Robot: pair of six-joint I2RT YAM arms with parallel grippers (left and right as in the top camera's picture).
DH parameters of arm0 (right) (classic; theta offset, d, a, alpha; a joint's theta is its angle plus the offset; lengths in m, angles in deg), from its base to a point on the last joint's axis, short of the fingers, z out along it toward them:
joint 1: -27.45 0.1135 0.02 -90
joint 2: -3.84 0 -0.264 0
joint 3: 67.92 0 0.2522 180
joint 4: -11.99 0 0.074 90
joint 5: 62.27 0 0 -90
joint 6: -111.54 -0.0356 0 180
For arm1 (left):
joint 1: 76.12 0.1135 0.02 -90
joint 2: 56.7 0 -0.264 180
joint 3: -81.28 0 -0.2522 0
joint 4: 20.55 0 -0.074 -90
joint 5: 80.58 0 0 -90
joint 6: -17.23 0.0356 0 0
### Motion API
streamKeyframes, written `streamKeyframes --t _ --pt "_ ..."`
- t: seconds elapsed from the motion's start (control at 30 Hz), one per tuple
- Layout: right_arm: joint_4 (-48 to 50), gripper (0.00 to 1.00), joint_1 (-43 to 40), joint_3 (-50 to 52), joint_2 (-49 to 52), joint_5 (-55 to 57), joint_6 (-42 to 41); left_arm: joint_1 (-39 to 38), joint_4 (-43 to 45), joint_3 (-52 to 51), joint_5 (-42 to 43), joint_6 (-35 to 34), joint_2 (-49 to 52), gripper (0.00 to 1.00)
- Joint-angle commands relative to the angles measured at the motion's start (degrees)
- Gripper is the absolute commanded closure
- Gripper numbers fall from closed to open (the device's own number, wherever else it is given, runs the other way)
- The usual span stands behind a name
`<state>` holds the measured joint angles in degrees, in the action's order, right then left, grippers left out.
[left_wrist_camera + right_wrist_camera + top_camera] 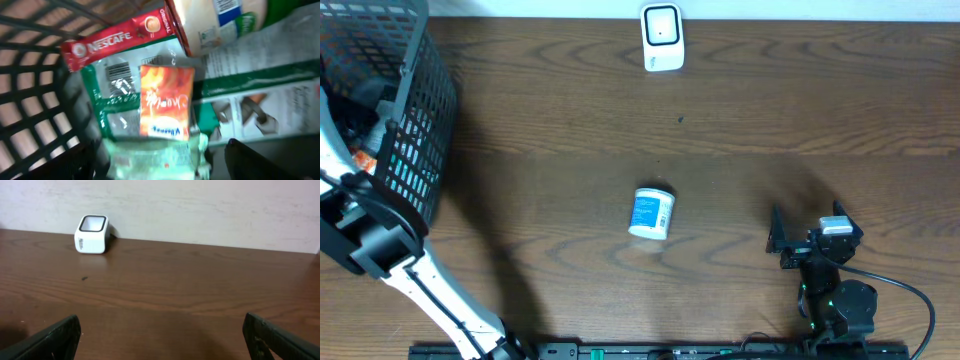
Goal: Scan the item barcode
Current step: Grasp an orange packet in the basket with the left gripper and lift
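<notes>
White jar (pixel 651 213) lying mid-counter, left of the spread right gripper (pixel 161 322), left gripper (pixel 162 162) spread inside the basket (pixel 420 120)

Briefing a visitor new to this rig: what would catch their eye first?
Probably the small white tub with a blue label, lying alone on its side at the centre of the dark wooden table. Next the black mesh basket at the left edge, crammed with bright packets, notably a red Nescafe sachet and an orange packet. A boxy white scanner sits at the far edge.
</notes>
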<state>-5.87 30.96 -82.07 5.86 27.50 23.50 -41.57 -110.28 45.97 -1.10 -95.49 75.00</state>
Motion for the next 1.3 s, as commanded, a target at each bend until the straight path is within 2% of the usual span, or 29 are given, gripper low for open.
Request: streamKeyframes --t 0.0,0.2,0.27,0.37,0.5,0.7,0.83,0.93,1.07,1.27 --pt "-0.35 0.01 -0.46 0.04 -0.17 -0.07 0.46 1.14 0.92 0.52 2.89 -0.46 3.72 0.2" --pt "-0.35 0.01 -0.46 0.04 -0.17 -0.04 0.46 1.4 1.05 0.52 3.63 -0.07 7.93 0.2" --pt "-0.35 0.01 -0.46 0.04 -0.17 -0.04 0.46 1.4 0.57 0.52 3.67 -0.07 9.6 0.27" --pt "-0.35 0.01 -0.46 0.04 -0.17 -0.07 0.46 1.4 0.31 0.52 3.69 0.59 10.67 0.61" --pt "-0.35 0.01 -0.46 0.04 -0.17 -0.07 0.46 1.4 -0.02 2.08 3.93 1.66 8.59 0.81" --pt "-0.37 0.01 -0.46 0.04 -0.17 -0.07 0.46 1.22 2.01 3.13 3.93 1.6 -3.89 0.81" --pt "-0.35 0.01 -0.46 0.04 -0.17 -0.07 0.46 -0.79 2.82 3.13 5.46 1.62 -20.76 0.81" --pt "-0.35 0.01 -0.46 0.04 -0.17 -0.07 0.46 -3.67 2.4 3.13 9.14 1.62 -28.85 0.81" --pt "-0.35 0.01 -0.46 0.04 -0.17 -0.04 0.46 -14.12 0.76 3.13 14.82 1.64 -39.23 0.81" --pt "-0.35 0.01 -0.46 0.04 -0.17 -0.07 0.46 -30.99 -4.55 2.82 14.8 2.12 -41.72 0.79"
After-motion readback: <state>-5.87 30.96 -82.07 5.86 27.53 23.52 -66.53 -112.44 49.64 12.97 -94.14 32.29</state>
